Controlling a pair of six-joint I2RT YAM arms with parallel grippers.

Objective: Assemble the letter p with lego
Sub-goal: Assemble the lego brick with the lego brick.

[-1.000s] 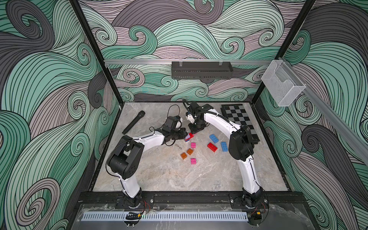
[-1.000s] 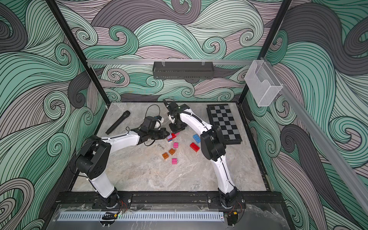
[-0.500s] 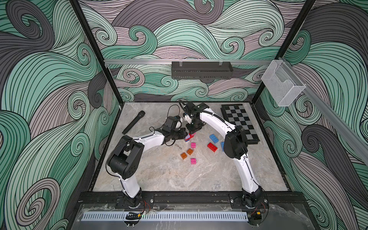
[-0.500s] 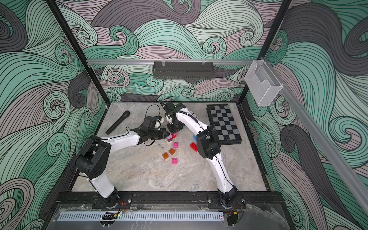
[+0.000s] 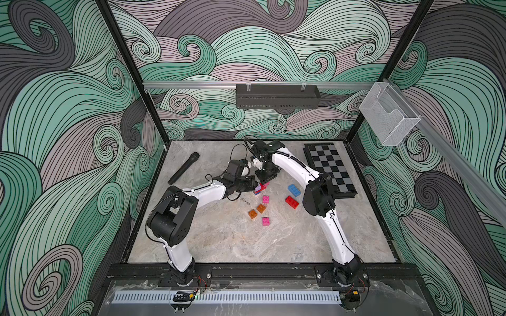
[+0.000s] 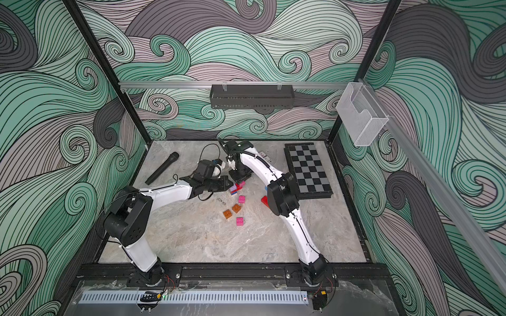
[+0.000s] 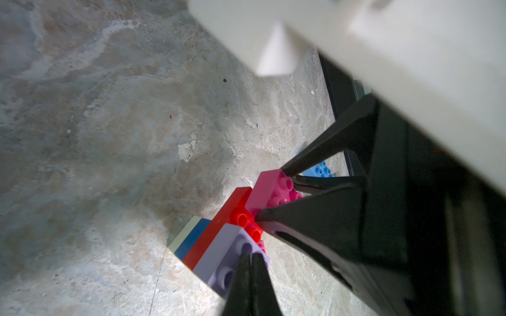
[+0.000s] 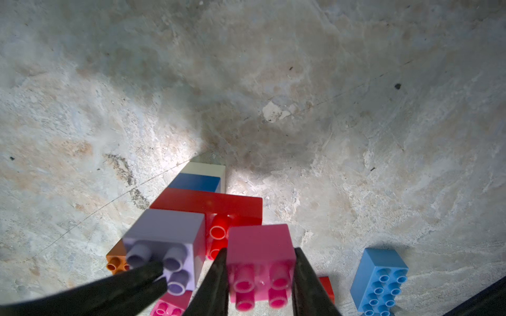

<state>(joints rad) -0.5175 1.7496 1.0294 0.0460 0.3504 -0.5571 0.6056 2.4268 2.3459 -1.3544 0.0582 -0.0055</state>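
Note:
A small lego stack (image 5: 261,188) (image 6: 236,188) stands mid-table: white (image 8: 205,167) at the bottom, then blue (image 8: 197,182), then an oblong red brick (image 8: 208,203) (image 7: 219,221). A lilac brick (image 8: 164,229) (image 7: 219,254) sits on one end of the red. My left gripper (image 7: 250,255) (image 5: 253,184) is shut with nothing in it, its tips resting on the lilac studs. My right gripper (image 8: 260,273) (image 5: 265,180) is shut on a pink brick (image 8: 260,246) (image 7: 269,188) at the red brick's other end, beside the lilac one.
Loose bricks lie near the stack: pink (image 5: 265,199), orange (image 5: 261,208), orange (image 5: 252,214), pink (image 5: 265,221), red (image 5: 292,202), light blue (image 5: 294,189). A black microphone (image 5: 183,168) lies at the back left. A chessboard (image 5: 330,169) lies at the right.
The right arm's elbow has swung a little to the left. Both grippers stay at the stack, and the loose bricks have not moved.

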